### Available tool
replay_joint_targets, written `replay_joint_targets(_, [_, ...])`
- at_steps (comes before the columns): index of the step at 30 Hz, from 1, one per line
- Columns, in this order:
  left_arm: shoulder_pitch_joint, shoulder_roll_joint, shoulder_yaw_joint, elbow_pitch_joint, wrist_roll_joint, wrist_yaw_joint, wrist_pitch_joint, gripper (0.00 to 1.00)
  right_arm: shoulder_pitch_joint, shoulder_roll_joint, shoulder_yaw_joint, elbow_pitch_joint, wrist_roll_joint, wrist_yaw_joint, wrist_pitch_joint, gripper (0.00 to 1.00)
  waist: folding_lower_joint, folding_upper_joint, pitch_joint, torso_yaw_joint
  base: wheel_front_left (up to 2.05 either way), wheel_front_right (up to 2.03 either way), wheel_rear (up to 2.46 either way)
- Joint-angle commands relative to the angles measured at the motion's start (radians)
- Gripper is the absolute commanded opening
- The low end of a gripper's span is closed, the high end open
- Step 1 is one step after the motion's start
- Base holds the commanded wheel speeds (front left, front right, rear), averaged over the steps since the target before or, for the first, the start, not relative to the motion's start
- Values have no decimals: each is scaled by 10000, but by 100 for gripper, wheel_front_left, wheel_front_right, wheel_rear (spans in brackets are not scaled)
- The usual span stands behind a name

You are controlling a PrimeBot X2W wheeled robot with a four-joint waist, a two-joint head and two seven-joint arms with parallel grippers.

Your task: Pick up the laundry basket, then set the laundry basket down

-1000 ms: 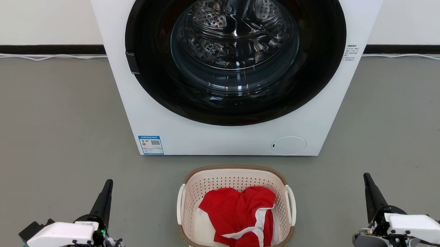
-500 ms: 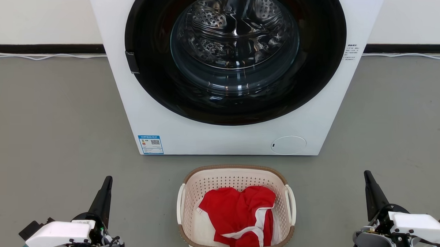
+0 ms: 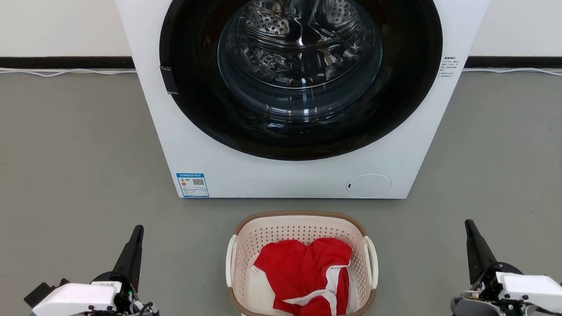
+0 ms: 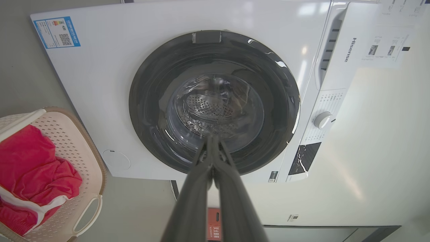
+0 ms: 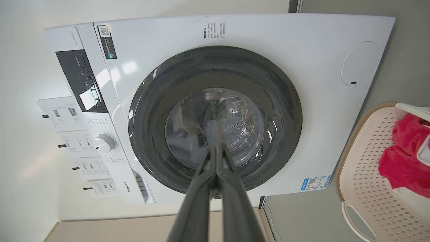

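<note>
Laundry basket [image 3: 302,230] sits flat and upright on the floor [image 3: 75,169], just in front of the washing machine [image 3: 289,181], roughly centred between the two arms. Not lifted, not tilted. It holds a red garment [image 3: 305,276] with white trim. The pale patch under it could be more cloth or the basket bottom, can't tell.

Left gripper [image 3: 138,231]: fingers pressed together, nothing between them, well off the basket's left side. Right gripper [image 3: 469,226]: same, fingers closed on nothing, well off the right side. Both wrist views agree: each finger pair meets at the tip and points at the machine's round door [image 3: 298,69], with the basket at the edge of each view.

Progress: ambiguous. A basket on the floor with both grippers empty and clear of it fits either the stage ahead of the pick-up or the stage after the set-down. Nothing in the scene separates the two. If late, the basket lies as the task wants. If early, both the lift and the set-down are left.

Count: 1 basket, 2 white loop handles [image 3: 231,261] (one per side), 1 red garment that I can make out, 1 washing machine, 2 grippers with 2 fingers each.
</note>
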Motion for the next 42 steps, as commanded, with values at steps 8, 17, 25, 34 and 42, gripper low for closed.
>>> replay_joint_targets(8, [-559, 139, 244, -287, -1, -71, 64, 0, -145, -31, 183, -316, 62, 73, 76, 0, 0, 0, 0, 0, 0, 0, 0])
replay_joint_targets(17, [-559, 139, 244, -288, -1, -71, 64, 0, -145, -31, 183, -316, 62, 73, 75, 0, 0, 0, 0, 0, 0, 0, 0])
replay_joint_targets(25, [-559, 139, 244, -288, -1, -71, 64, 0, -145, -31, 184, -316, 62, 73, 75, 0, 0, 0, 0, 0, 0, 0, 0])
replay_joint_targets(34, [-559, 139, 243, -288, -1, -71, 63, 0, -145, -31, 184, -316, 62, 73, 75, 0, 0, 0, 0, 0, 0, 0, 0])
replay_joint_targets(42, [-559, 139, 243, -289, -1, -71, 63, 0, -145, -31, 184, -316, 63, 73, 75, 0, 0, 0, 0, 0, 0, 0, 0])
